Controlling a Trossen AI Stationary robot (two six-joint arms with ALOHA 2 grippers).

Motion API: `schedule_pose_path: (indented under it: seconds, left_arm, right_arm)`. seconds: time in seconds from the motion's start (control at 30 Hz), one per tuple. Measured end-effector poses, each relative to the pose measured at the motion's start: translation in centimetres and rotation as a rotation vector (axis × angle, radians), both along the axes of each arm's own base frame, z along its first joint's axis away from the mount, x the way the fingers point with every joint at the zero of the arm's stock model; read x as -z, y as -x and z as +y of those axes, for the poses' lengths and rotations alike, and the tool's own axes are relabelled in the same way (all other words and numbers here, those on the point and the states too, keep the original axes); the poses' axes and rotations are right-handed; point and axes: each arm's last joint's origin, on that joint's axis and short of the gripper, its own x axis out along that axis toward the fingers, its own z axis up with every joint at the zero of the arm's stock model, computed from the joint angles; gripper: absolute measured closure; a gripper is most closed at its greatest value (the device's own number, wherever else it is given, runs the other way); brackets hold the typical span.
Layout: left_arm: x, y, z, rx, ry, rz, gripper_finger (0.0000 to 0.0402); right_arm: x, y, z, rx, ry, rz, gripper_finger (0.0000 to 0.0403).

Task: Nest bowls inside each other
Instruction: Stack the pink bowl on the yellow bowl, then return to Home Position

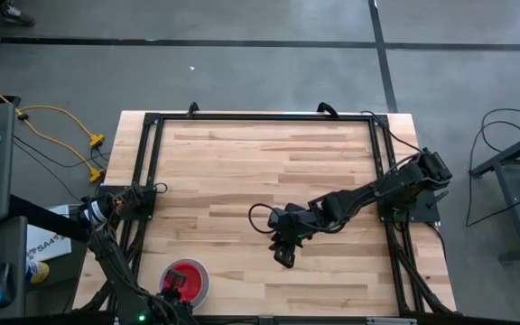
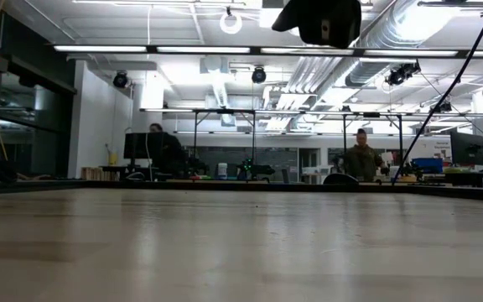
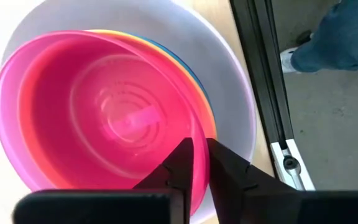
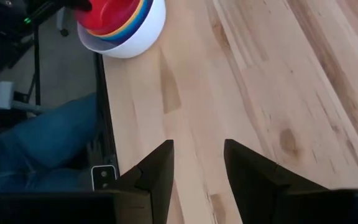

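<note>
A stack of nested bowls sits at the table's near left. In the left wrist view a red-pink bowl lies uppermost, inside a yellow one, a blue one and the large white bowl. My left gripper hangs over the stack, pointing down, its fingers astride the red-pink bowl's rim. My right gripper stands open over bare wood near the table's middle, slanting down toward the near edge. My left gripper has the red-pink bowl's rim between its two fingers, one finger inside the bowl and one outside. The fingers come from above, pointing down. The bowl sits in the stack, leaning a little to one side of the white bowl.
A black frame rail runs along the table edge right beside the stack. A person's leg in jeans and a shoe show just past that edge. Bare wood spreads from the middle to the far side.
</note>
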Motion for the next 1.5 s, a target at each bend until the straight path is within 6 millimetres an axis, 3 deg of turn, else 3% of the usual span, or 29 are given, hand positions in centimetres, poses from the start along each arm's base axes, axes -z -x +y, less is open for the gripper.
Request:
schedule_pose_path:
  seconds: [0.37,0.53,0.93,1.27,1.5]
  left_arm:
    - [0.0,0.0,0.0,0.0,-0.004,-0.001,0.0328]
    - [0.0,0.0,0.1,0.003,-0.011,0.002,0.0327]
    - [-2.4,-0.3,-0.1,0.009,-0.018,-0.056,0.0326]
    - [-2.4,-0.2,0.1,0.01,-0.047,-0.043,0.0326]
    - [-2.4,-1.5,0.9,0.063,-0.065,-0.037,0.0327]
  right_arm:
    - [-0.1,-0.1,0.0,0.004,-0.007,-0.008,0.0268]
    - [-0.1,-0.1,0.0,0.017,0.007,-0.013,0.0268]
    - [-0.1,-0.1,0.0,0.018,0.009,-0.014,0.0268]
    - [-0.2,-0.2,0.0,0.019,0.004,-0.027,0.0268]
    - [-0.7,-0.7,0.1,0.017,-0.018,-0.109,0.0268]
